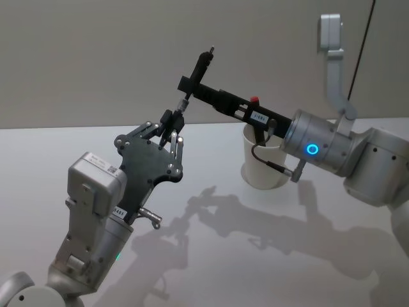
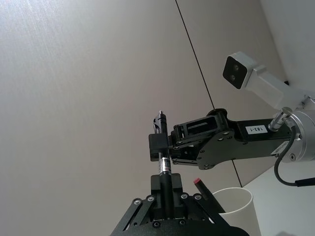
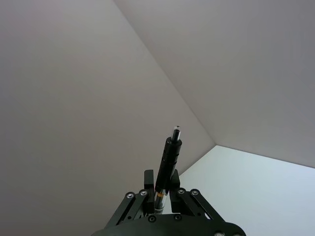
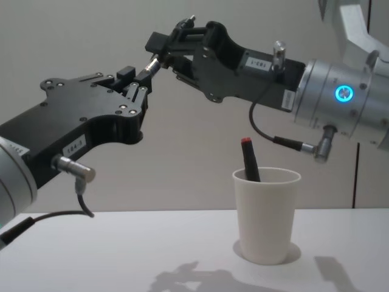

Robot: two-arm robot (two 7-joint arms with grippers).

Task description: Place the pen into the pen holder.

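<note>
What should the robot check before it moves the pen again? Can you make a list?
1. Pen held: ok, the left gripper grips its lower end and the right gripper its upper part.
2. Pen above the pen holder: not ok, it is up in the air, off to the robot's left of the cup.
3. Pen holder upright on the table: ok.
4. Room in the pen holder: cannot tell for sure; a red-tipped marker already stands inside.
5. Left gripper released, so the right one can carry the pen: not ok.

Silver arms, black screwed tools, blue ring light [image 1: 312, 149].
</note>
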